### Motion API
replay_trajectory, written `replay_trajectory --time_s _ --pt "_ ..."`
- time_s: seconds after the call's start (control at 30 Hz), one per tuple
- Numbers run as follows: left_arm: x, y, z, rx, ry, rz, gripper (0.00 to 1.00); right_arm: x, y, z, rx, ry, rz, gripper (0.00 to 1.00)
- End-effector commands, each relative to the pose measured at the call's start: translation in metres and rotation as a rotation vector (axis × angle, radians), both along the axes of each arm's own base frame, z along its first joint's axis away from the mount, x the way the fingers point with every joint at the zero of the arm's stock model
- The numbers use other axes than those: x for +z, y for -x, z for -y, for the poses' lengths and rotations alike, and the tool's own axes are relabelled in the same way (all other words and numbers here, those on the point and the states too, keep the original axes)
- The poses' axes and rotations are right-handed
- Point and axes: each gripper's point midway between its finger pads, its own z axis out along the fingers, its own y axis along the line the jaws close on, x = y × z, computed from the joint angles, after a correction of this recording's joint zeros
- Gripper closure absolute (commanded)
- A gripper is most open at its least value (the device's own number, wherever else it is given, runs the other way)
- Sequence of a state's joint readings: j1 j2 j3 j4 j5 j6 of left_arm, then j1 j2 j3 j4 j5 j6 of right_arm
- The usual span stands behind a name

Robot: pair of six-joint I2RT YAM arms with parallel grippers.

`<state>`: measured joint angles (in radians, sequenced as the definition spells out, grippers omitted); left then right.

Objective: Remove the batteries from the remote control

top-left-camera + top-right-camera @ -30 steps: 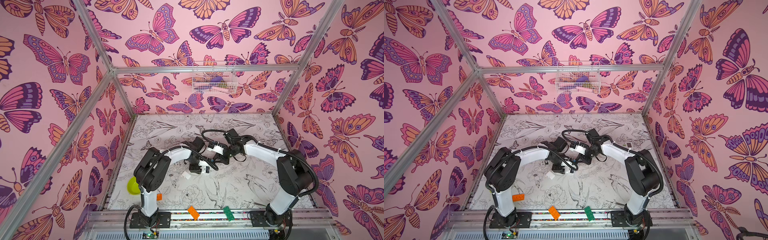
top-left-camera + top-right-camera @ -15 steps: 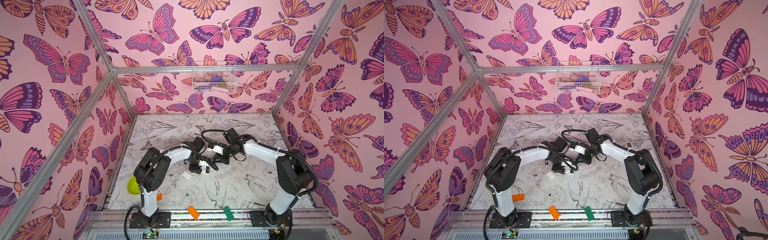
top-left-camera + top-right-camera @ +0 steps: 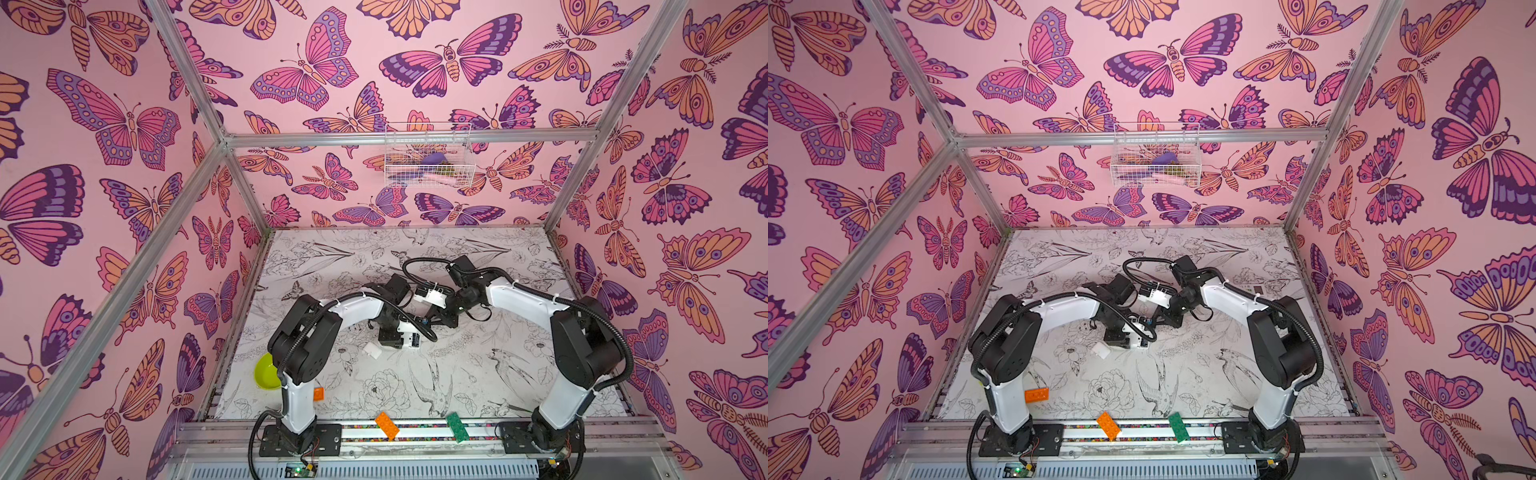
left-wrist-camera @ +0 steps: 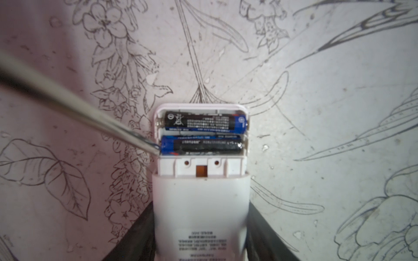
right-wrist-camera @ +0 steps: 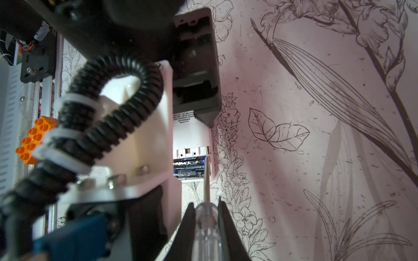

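Nothing has visibly moved since before. The left gripper (image 4: 200,210), half spread, clamps the white plastic remote control (image 4: 200,196), its rear cut off. The right gripper (image 5: 206,214) pinches a clear-handled metal screwdriver (image 5: 206,228); its blurred shaft touches one of two black-and-blue cylindrical batteries (image 4: 203,145) in the remote.

Twin tabletop robot arms: the left arm (image 3: 357,309) and right arm (image 3: 523,301) wear white shells between boxy black joints. Ribbed black hoses (image 5: 126,115), cinched with white zip ties (image 5: 63,134), run along them. A white wrist bracket (image 5: 144,126) carries silver screws (image 5: 142,168); base plates (image 3: 328,440) and tapering fingers (image 5: 227,226) are black.
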<state>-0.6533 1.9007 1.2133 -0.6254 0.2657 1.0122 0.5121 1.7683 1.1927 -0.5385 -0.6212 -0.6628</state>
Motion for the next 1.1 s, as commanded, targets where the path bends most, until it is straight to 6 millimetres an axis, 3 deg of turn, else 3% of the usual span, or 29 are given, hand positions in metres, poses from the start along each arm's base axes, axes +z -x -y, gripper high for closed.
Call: replay_trajectory --time_s 0.0,0.3,0.53,1.07 --pt "-0.015 0.018 -0.004 -0.01 -0.03 -0.077 0.43 0.007 0.02 -0.004 0.057 -0.038 -0.068 1.0" --pt "-0.018 0.018 -0.004 -0.008 -0.036 -0.084 0.43 0.01 0.021 -0.003 0.058 -0.045 -0.073 1.0" --pt "-0.016 0.018 -0.004 -0.008 -0.03 -0.083 0.43 -0.002 0.01 0.008 0.02 0.042 -0.01 1.0" --pt "-0.017 0.019 -0.004 0.0 -0.035 -0.087 0.4 0.012 -0.001 0.006 -0.034 0.0 0.033 1.0"
